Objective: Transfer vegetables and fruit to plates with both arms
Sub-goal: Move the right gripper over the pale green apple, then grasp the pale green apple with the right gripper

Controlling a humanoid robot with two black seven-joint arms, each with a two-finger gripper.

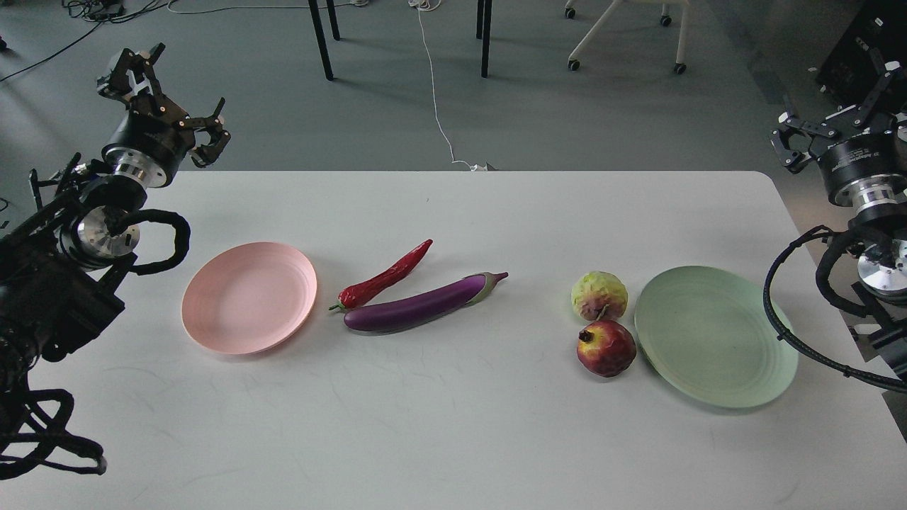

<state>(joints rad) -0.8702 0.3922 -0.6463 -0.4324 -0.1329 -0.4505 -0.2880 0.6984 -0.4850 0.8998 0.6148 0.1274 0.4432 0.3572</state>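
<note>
White table [453,439] with all items uncollected. Pink plate [249,297] at left centre; chili [386,277] and eggplant [424,304] touching at centre. Bumpy fruit [599,295] and pomegranate [606,347] lie just left of the green plate [716,336]. Left fingers [173,88], upper left, spread and empty; right fingers [825,103], upper right, likewise spread, empty.

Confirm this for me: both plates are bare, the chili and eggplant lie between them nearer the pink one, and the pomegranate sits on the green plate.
One detail is wrong. In the head view the pomegranate sits on the table, just left of the green plate, not on it. The rest holds: both plates are bare, and the chili and eggplant lie nearer the pink plate.
</note>
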